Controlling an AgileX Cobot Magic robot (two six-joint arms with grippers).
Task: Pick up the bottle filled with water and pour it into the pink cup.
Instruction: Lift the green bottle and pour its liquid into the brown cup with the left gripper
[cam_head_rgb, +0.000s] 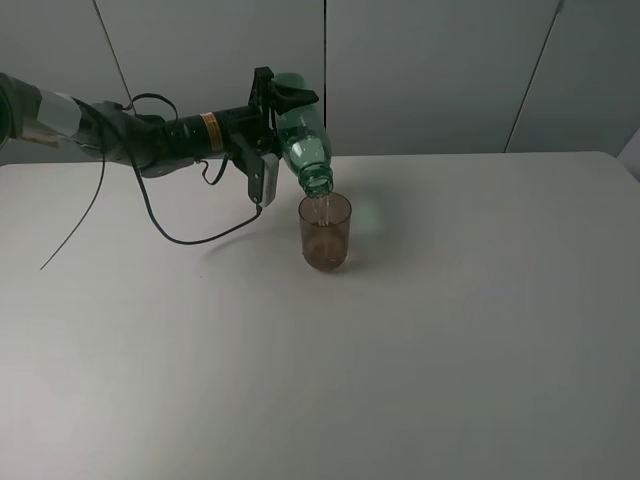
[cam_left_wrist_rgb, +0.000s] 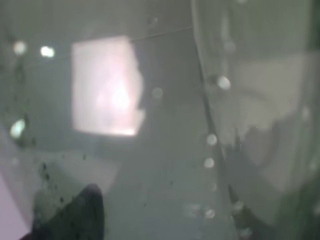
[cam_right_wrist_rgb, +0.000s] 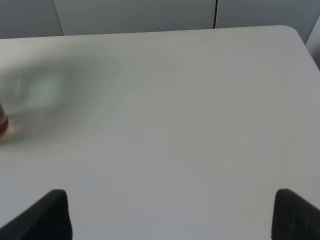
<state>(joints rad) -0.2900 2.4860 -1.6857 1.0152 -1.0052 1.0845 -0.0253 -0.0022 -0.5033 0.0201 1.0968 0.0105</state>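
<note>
My left gripper is shut on the green transparent bottle and holds it tilted, neck down, over the pink cup. A thin stream of water runs from the bottle's mouth into the cup, which stands upright on the white table and holds some water. The left wrist view is filled by the blurred green bottle wall pressed close to the lens. My right gripper is open and empty above the bare table; a sliver of the cup shows at that view's edge.
A black cable hangs from the left arm and loops onto the table beside the cup. Grey wall panels stand behind the table's far edge.
</note>
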